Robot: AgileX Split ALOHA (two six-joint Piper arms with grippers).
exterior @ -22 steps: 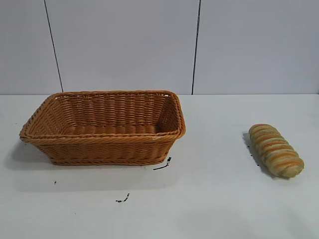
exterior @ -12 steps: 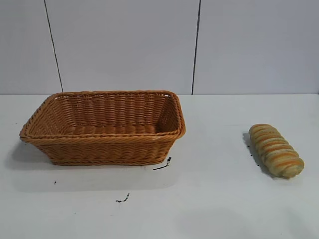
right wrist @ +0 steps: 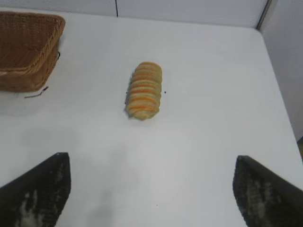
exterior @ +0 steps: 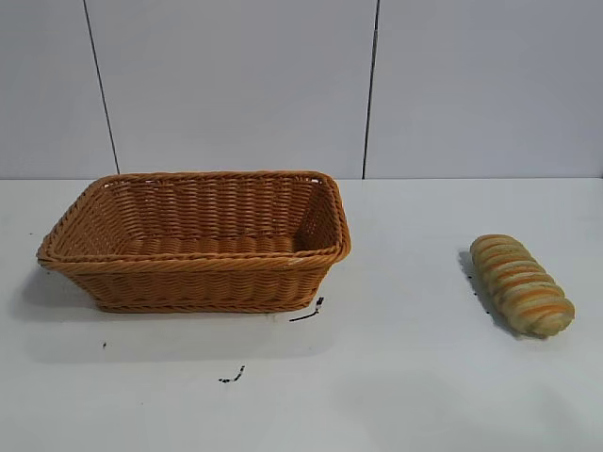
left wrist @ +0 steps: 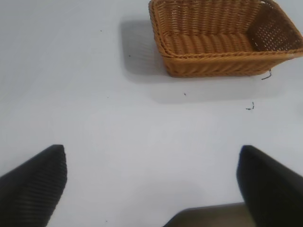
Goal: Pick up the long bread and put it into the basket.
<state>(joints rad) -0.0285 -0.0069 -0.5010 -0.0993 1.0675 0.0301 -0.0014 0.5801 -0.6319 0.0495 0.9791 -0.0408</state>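
Observation:
The long bread point(exterior: 522, 284), tan-yellow with orange-brown stripes, lies on the white table at the right; it also shows in the right wrist view point(right wrist: 144, 90). The orange-brown wicker basket point(exterior: 198, 267) stands at the left and is empty; it also shows in the left wrist view point(left wrist: 222, 56) and in the right wrist view point(right wrist: 28, 71). Neither arm shows in the exterior view. My right gripper point(right wrist: 153, 165) is open and empty, back from the bread. My left gripper point(left wrist: 152, 156) is open and empty, back from the basket.
The white table point(exterior: 396, 377) carries small black marks point(exterior: 307, 313) in front of the basket. A pale panelled wall point(exterior: 236, 85) stands behind. The table's edge shows in the right wrist view point(right wrist: 279, 94).

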